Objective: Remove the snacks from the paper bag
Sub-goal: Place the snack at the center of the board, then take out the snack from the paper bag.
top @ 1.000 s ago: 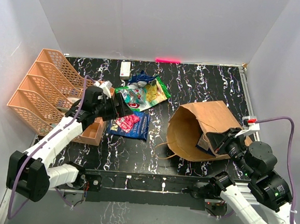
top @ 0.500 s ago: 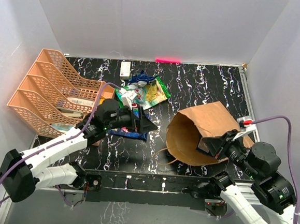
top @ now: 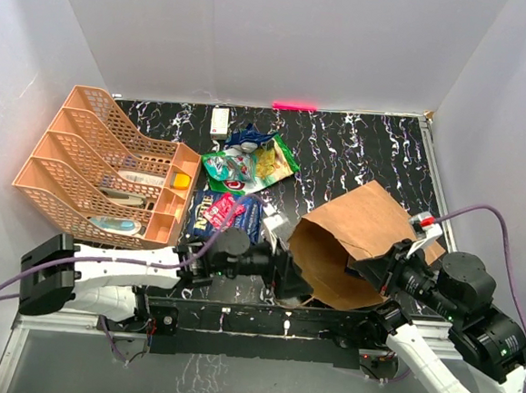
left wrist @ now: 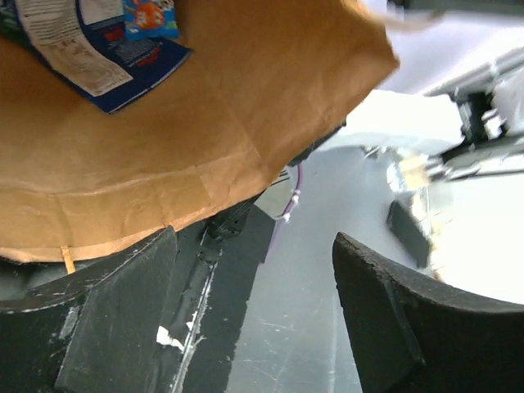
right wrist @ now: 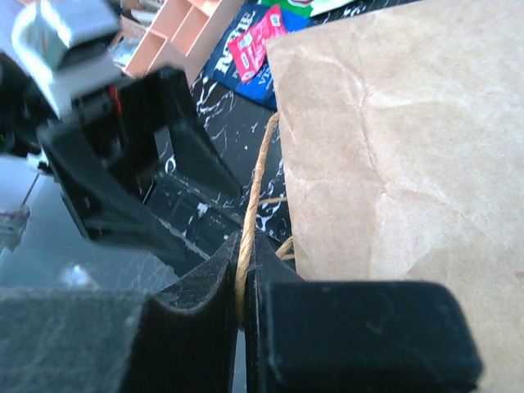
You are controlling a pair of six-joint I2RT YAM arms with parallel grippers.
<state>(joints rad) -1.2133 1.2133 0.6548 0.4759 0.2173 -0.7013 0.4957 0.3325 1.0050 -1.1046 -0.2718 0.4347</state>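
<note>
The paper bag (top: 370,228) lies on its side at about 4 o'clock on the table (top: 358,149), its mouth turned toward 8 o'clock. In the left wrist view a blue packet (left wrist: 90,49) shows flat against the bag's brown paper. The right gripper (top: 373,271) is at the bag's 6 o'clock side, its fingers pressed together on the twisted handle (right wrist: 255,180). The left gripper (top: 290,279) sits at the bag's mouth with its fingers apart and nothing between them.

At 10 to 11 o'clock from the bag, close together on the table, lie a dark blue packet (top: 230,216), a teal-white pouch (top: 230,168) and a green chip bag (top: 275,158). An orange organiser (top: 101,170) stands at the table's 9 o'clock. A small white box (top: 220,120) lies at 11 o'clock by the far edge.
</note>
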